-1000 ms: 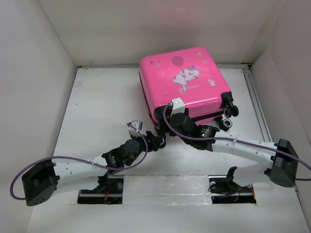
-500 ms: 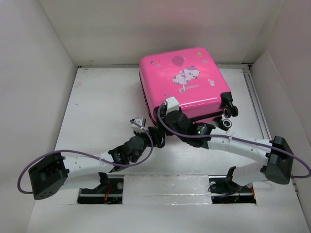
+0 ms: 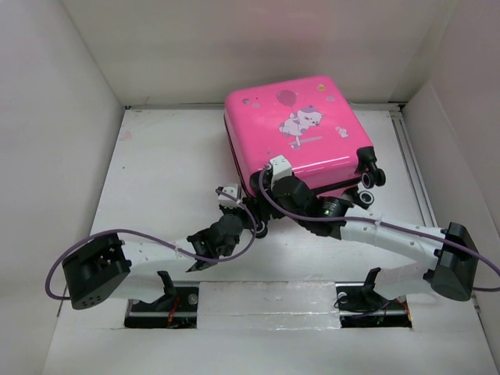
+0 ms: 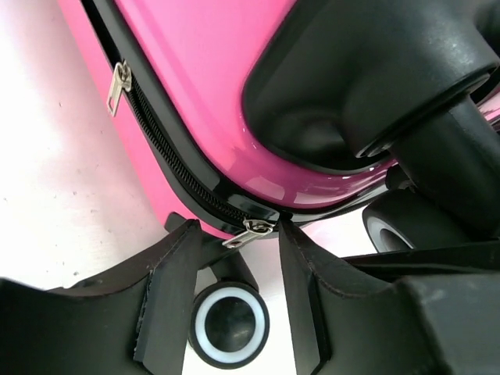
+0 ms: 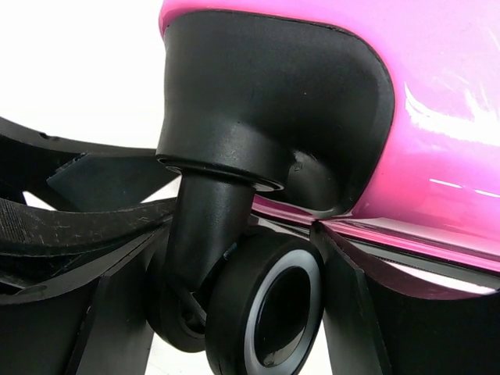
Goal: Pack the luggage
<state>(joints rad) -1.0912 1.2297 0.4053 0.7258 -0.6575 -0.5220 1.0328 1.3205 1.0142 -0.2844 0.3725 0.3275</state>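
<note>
The left gripper (image 4: 236,250) stands partly open. Its two black fingers (image 4: 168,305) flank a silver zipper pull (image 4: 248,231) at the rounded corner of the luggage (image 3: 301,129), and a gap shows on either side of the pull, so nothing is clamped. A second pull (image 4: 119,84) hangs farther along the black zipper track (image 4: 168,156). The right gripper (image 5: 238,258) stands wide, straddling a caster wheel (image 5: 269,305) under its black wheel housing (image 5: 273,109). The wheel fills the gap between the fingers, and it cannot be told whether the pads press on it. The luggage is closed and lies lid-up on the rear right part of the table (image 3: 164,172), with the printed cartoon facing the top camera and the wheeled end toward the arms. Compared with half a second ago, the left arm has reached forward: its elbow block sits nearer the table centre and its wrist closer to the corner. The right elbow has swung slightly outward, and the luggage is in nearly the same place. Clearances: the far edge of the luggage lies near the back wall (image 3: 250,47), and bare table runs from its left side to the left wall (image 3: 55,141). On the right, a narrower strip separates the wheels from the right wall (image 3: 461,117).
</note>
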